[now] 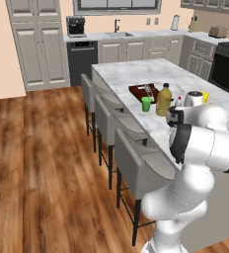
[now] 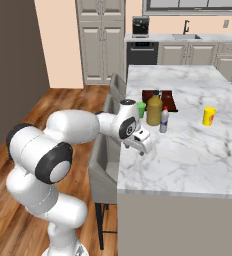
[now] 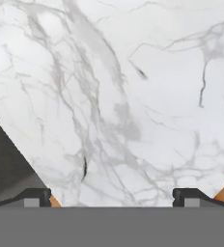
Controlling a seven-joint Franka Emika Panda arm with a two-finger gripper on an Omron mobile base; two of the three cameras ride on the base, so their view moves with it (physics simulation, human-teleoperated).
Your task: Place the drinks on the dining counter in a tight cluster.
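On the dining counter (image 2: pixel 188 150), a white marble island top, a squat yellow juice bottle (image 2: pixel 154 110) with a black cap stands next to a small pale bottle (image 2: pixel 164 120). From the left base view the juice bottle (image 1: pixel 163 100) and the pale bottle (image 1: pixel 178 102) sit just beyond my arm. My gripper (image 2: pixel 141 149) hangs over the counter's near left edge, a short way in front of both bottles and touching neither. In the hand view my gripper (image 3: pixel 111 197) is open, its fingertips (image 3: pixel 36 195) wide apart over bare marble (image 3: pixel 133 96).
A brown tray (image 2: pixel 171 100) lies behind the bottles, with a green cup (image 2: pixel 140 109) to their left and a yellow cup (image 2: pixel 208 116) to the right. Grey padded stools (image 1: pixel 136 163) line the counter's left side. A stove (image 1: pixel 227 69) stands at the far right.
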